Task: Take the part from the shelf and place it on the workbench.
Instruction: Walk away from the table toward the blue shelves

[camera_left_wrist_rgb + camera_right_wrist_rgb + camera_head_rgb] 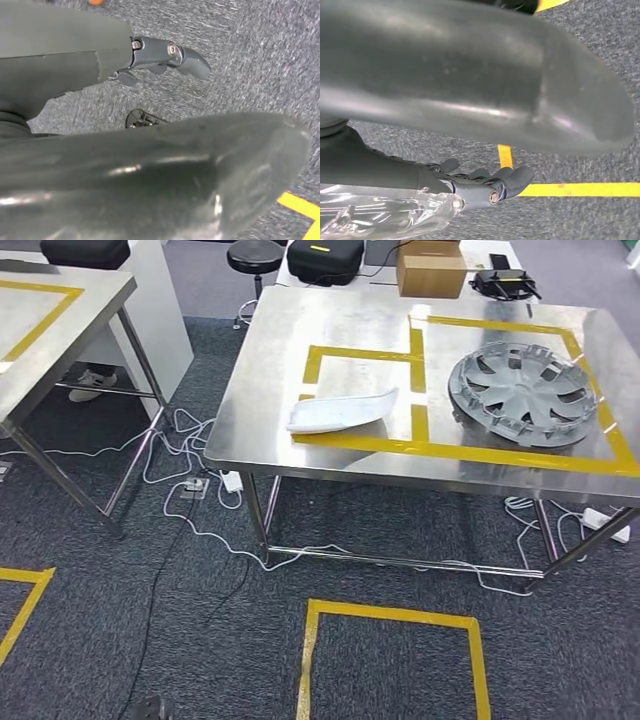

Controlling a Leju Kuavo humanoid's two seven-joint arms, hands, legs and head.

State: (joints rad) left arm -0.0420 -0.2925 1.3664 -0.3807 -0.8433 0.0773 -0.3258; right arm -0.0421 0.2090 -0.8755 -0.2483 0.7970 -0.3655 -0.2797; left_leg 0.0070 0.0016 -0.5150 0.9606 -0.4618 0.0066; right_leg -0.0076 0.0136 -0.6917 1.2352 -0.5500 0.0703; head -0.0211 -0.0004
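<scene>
Two parts lie on the steel worktop [249, 430] in the head view: a white curved part [341, 411] inside the left yellow-taped rectangle, its near edge on the tape, and a grey wheel cover [522, 393] lying flat in the right rectangle, well apart from it. Neither touches the other.

The left hand [158, 57] shows in its wrist view over grey carpet [264, 55], fingers [190, 61] stretched out and lightly bent, nothing between them and the broad thumb: it is released and empty. The right hand [486, 182] shows in its own wrist view above carpet crossed by yellow floor tape [580, 189]; its fingers [516, 177] are likewise extended and close on nothing, so it too is loose and unladen (a clear, glossy shape sits at the edge beside the hand's cover, and I cannot tell what it is).

Behind the worktop stand a cardboard box [431, 269], a black case [324, 259], a black stool [254, 255] and a dark device [504, 283]. White cables [181, 440] trail over the floor between it and a second steel table [45, 330] at the left. A yellow taped square [392, 655] marks the carpet in front.
</scene>
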